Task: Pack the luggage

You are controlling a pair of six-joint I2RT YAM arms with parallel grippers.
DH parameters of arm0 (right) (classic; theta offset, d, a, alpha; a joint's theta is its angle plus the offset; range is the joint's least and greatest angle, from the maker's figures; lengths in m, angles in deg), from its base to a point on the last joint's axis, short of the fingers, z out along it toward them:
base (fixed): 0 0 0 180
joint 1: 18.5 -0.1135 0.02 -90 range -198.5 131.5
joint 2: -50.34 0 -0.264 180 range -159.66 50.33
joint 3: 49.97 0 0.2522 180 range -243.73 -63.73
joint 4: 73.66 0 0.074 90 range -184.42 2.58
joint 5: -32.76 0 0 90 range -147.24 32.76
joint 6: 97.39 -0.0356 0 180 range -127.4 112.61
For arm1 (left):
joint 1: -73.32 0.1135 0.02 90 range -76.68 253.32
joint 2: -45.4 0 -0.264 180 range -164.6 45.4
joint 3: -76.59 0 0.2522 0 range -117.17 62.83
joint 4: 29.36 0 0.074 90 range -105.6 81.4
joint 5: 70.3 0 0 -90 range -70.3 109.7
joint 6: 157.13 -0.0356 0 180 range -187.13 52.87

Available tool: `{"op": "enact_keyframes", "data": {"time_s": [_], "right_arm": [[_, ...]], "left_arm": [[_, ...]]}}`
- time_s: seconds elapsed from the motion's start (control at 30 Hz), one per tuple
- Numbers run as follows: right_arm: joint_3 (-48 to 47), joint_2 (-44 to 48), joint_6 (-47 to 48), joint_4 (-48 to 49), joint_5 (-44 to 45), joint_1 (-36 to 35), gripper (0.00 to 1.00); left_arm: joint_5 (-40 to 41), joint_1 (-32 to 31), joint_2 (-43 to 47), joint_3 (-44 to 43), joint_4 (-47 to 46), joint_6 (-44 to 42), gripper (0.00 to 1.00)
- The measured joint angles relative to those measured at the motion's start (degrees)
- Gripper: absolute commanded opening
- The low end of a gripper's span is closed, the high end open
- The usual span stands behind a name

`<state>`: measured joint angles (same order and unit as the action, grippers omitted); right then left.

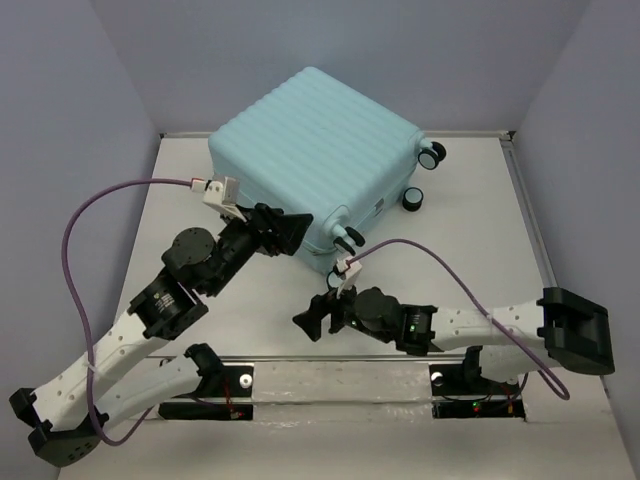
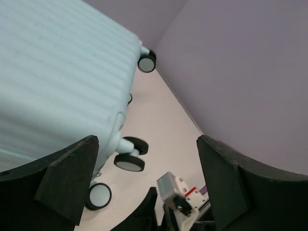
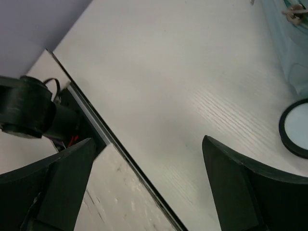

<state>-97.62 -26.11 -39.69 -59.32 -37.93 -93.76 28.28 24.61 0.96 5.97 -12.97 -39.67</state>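
Jaws wide, luggage [image 1: 320, 145] nr L pair

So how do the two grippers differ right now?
The left gripper sits right by the suitcase's near corner, pointing at it; the right gripper hangs apart from it over bare table, pointing left. The left gripper's camera sees the suitcase's ribbed shell; the right gripper's sees mostly table. Both grippers are open and empty.

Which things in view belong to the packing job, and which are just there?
Job:
- luggage, closed
- left end effector and right end effector, both open and empty

Not the job:
- table
- purple cables on the arms
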Motion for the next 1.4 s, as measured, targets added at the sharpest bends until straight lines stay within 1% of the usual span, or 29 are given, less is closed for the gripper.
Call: {"op": "enact_keyframes", "data": {"time_s": [0.1, 0.17, 0.2, 0.23, 0.27, 0.3, 0.33, 0.37, 0.4, 0.43, 0.5, 0.53, 0.6, 0.63, 0.73, 0.8, 0.83, 0.97, 1.07, 1.23, 1.3, 1.4], "right_arm": [[-1.42, 5.16, 0.52, -12.37, -1.22, -0.15, 0.91], [-2.69, 7.91, 1.05, -19.19, -1.84, -0.15, 0.80], [-4.13, 9.79, 1.60, -23.89, -2.45, -0.15, 0.71], [-5.25, 10.80, 1.95, -26.82, -2.78, -0.15, 0.42], [-6.36, 11.91, 2.47, -29.66, -3.08, -0.15, 0.20], [-7.58, 12.98, 3.30, -32.57, -3.30, -0.15, 0.08], [-8.79, 14.49, 3.67, -35.56, -3.39, -0.15, 0.07], [-9.68, 15.58, 4.35, -37.51, -3.23, -0.15, 0.07], [-10.62, 16.52, 5.03, -39.47, -2.73, -0.15, 0.10], [-11.96, 17.51, 5.70, -41.81, -1.73, -0.15, 0.47], [-14.62, 18.86, 7.28, -45.83, 1.20, -0.17, 0.74], [-16.48, 19.34, 8.50, -48.15, 3.39, -0.15, 0.83], [-19.28, 19.65, 10.36, -50.62, 6.21, -0.02, 0.97], [-20.98, 19.65, 11.82, -51.78, 7.45, 0.48, 0.99], [-26.21, 18.38, 15.13, -54.34, 9.31, 3.63, 1.00], [-29.44, 16.22, 17.53, -54.93, 9.42, 7.32, 1.00], [-30.84, 14.97, 18.86, -55.30, 8.79, 9.46, 1.00], [-34.80, 9.46, 23.54, -56.28, 5.14, 16.50, 1.00], [-37.27, 4.76, 26.34, -56.92, 1.92, 19.15, 1.00], [-39.10, -2.19, 29.14, -57.75, -2.86, 21.62, 1.00], [-39.10, -3.89, 29.64, -58.49, -4.61, 22.29, 1.00], [-39.15, -5.07, 30.14, -59.23, -6.51, 22.80, 0.93]], "left_arm": [[1.62, 0.07, 1.60, 7.30, -0.22, 1.38, 0.81], [2.25, 0.09, 2.16, 12.59, 0.33, 2.62, 0.74], [2.32, 0.09, 1.99, 14.78, 0.74, 3.17, 0.73], [2.47, 0.09, 2.14, 17.75, 1.66, 3.98, 0.69], [2.49, 0.09, 2.38, 19.47, 2.54, 4.48, 0.66], [2.45, 0.09, 2.84, 21.16, 2.45, 4.90, 0.64], [2.43, 0.09, 3.72, 23.15, 2.54, 5.68, 0.61], [2.34, 0.09, 4.46, 24.50, 2.51, 6.19, 0.61], [2.14, 0.09, 5.03, 25.66, 1.97, 6.75, 0.60], [1.86, 0.09, 5.70, 27.06, 1.33, 7.39, 0.60], [0.57, 0.09, 6.16, 29.88, -1.16, 8.35, 0.60], [0.00, 0.09, 6.10, 30.86, -2.40, 8.70, 0.60], [-1.51, 0.09, 5.16, 32.41, -4.44, 9.14, 0.60], [-2.19, 0.09, 4.44, 32.68, -5.44, 9.14, 0.61], [-2.97, 0.09, 1.31, 32.74, -8.61, 8.76, 0.62], [-2.75, 0.09, -0.79, 32.37, -9.77, 8.39, 0.67], [-2.34, 0.09, -2.34, 31.76, -10.27, 8.35, 0.71], [-1.05, 0.09, -5.68, 30.58, -12.39, 8.52, 0.75], [-0.28, 0.09, -7.52, 29.92, -13.97, 8.33, 0.74], [-0.07, 0.09, -13.62, 25.38, -14.84, 6.32, 0.71], [0.11, 0.09, -15.45, 23.32, -15.10, 4.98, 0.67], [0.98, 0.13, -16.63, 21.53, -15.08, 2.91, 0.58]]}}
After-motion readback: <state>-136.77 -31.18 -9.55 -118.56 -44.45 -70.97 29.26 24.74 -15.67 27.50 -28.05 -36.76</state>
